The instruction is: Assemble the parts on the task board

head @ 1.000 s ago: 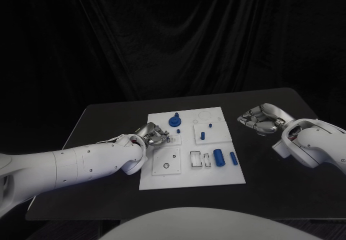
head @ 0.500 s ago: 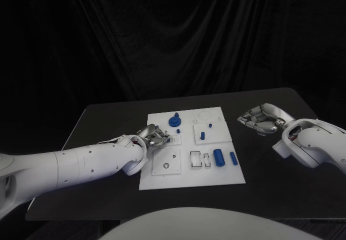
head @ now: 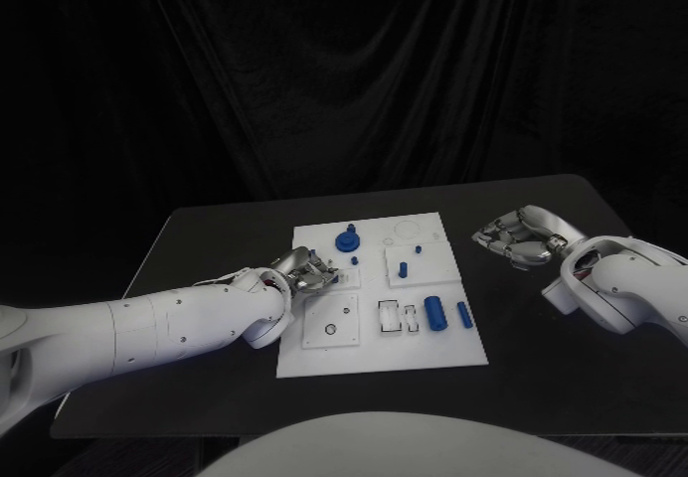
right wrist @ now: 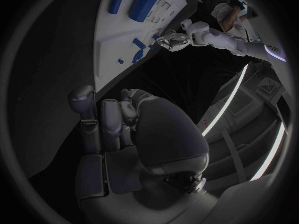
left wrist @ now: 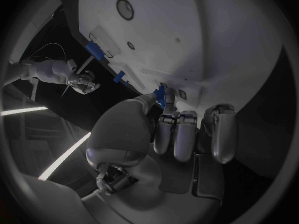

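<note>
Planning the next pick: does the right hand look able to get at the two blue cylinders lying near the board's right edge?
Probably yes. The right hand hovers off the task board's right side, holding nothing, and nothing stands between it and the blue cylinders.

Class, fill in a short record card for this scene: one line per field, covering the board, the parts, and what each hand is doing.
Surface: black table
Board: white task board, mid-table
Parts lying flat: two blue cylinders side by side on the board's right part
Part standing: blue knobbed piece at the board's far end
Left hand: over the board's left edge, pinching a small blue part
Right hand: off the board to its right, fingers curled, holding nothing
</note>
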`<state>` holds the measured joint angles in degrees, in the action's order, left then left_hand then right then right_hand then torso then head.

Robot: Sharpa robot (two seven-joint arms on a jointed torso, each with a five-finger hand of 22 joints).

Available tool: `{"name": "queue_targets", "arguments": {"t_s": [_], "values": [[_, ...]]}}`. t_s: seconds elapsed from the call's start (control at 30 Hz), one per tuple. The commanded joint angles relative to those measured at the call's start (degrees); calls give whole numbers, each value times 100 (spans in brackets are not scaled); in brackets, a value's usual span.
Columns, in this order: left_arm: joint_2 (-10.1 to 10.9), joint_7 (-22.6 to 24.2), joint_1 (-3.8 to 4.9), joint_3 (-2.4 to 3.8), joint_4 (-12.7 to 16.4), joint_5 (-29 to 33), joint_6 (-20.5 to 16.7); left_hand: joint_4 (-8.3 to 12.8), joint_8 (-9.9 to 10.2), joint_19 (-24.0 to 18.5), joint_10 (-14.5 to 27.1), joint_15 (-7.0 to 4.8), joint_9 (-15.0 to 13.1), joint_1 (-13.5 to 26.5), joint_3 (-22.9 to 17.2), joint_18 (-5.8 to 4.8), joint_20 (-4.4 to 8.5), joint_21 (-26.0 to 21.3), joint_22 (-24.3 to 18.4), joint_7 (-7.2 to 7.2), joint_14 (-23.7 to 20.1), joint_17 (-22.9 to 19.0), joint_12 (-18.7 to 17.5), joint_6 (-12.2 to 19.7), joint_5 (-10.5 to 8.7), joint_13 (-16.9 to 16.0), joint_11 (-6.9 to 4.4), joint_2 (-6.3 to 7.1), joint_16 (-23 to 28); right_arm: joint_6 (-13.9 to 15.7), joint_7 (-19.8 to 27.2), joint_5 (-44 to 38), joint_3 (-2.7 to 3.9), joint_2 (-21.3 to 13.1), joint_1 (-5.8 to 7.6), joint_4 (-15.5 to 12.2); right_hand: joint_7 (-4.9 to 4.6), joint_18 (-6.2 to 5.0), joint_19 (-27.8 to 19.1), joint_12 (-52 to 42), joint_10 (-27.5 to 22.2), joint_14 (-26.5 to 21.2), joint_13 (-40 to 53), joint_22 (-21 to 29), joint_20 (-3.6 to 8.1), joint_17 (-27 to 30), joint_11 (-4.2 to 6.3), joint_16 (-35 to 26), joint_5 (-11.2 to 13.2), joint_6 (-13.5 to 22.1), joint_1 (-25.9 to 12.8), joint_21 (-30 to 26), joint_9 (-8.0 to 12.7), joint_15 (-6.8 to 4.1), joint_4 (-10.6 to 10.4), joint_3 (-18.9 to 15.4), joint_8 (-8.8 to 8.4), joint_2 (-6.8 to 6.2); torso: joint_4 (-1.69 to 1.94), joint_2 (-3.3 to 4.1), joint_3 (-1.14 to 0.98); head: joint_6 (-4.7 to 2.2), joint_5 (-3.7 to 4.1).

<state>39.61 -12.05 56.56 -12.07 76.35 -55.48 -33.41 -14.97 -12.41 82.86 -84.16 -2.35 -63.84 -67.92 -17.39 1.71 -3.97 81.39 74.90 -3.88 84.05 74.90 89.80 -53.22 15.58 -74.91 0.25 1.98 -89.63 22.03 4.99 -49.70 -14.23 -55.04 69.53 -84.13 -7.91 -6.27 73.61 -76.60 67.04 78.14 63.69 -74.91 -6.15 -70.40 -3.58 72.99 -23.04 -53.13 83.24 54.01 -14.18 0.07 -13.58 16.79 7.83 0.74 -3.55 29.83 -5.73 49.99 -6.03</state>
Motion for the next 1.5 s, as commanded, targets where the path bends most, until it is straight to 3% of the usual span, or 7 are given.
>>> {"name": "queue_targets", "arguments": {"t_s": [0.03,0.37,0.77,1.03,1.17,1.5], "values": [[-15,-24,-24,-2,3,1,138,-66,57,-41,-584,-9,20,81,51,118,-1,-45,891,-40,595,1510,20,30,-92,-1509,19,-1,-37,-23,-92,-1,4,0,-15,-6,-21,-90,-35,35,-42,-28,-12,-547,-1,12,-7,-26,-39,-14,45,-43,-5,-8,15,36,16,-31,2,1,1,1,-5],[-9,-149,-37,-2,-8,1,264,-158,174,-89,-584,55,76,328,441,136,-60,-126,859,-126,595,1510,20,141,-403,-1509,96,30,-37,-43,-110,-1,4,-2,-18,-6,-20,-93,-42,41,-51,-37,-23,-542,-1,26,-6,-39,-41,-14,45,-61,-5,-8,23,37,17,-46,5,2,0,1,-5],[-1,-249,-48,-2,-26,0,348,-167,242,-125,-584,96,106,752,1032,154,-104,-199,838,-164,595,1510,20,189,-659,-1509,137,-81,-37,-76,-132,-1,4,13,-21,8,-19,-97,-53,49,-61,-47,-35,-536,-1,42,-5,-53,-44,-15,49,-86,-6,-9,35,40,18,-61,2,-1,-1,1,-19],[10,-76,-52,-2,-27,0,314,-170,241,-120,-584,98,104,803,1101,152,-106,-196,843,-164,595,1510,20,182,-680,-1509,138,-123,-37,-90,-141,-1,4,21,-26,15,-19,-99,-57,49,-60,-49,-33,-534,-1,46,-5,-57,-45,-15,50,-96,-6,-9,37,43,18,-62,0,0,-1,1,-32],[13,72,-52,-2,-28,1,250,-150,214,-96,-584,95,88,770,1149,144,-106,-170,865,-150,595,1510,20,145,-595,-1509,130,-173,-37,-87,-143,-1,4,19,-27,17,-20,-100,-60,52,-65,-53,-39,-532,0,51,-5,-62,-48,-13,51,-103,-6,-9,39,47,17,-61,1,0,0,1,-38],[-5,294,-53,-2,-46,1,88,-174,-21,-45,-584,45,-99,744,1330,127,-65,-117,915,-76,595,1510,20,-6,-423,-1509,67,-350,-37,-85,-145,-1,4,10,-28,13,-23,-102,-65,54,-65,-55,-40,-530,0,54,-7,-66,-55,-1,53,-114,-3,-8,44,58,11,-59,1,-1,-1,1,-20]]}}
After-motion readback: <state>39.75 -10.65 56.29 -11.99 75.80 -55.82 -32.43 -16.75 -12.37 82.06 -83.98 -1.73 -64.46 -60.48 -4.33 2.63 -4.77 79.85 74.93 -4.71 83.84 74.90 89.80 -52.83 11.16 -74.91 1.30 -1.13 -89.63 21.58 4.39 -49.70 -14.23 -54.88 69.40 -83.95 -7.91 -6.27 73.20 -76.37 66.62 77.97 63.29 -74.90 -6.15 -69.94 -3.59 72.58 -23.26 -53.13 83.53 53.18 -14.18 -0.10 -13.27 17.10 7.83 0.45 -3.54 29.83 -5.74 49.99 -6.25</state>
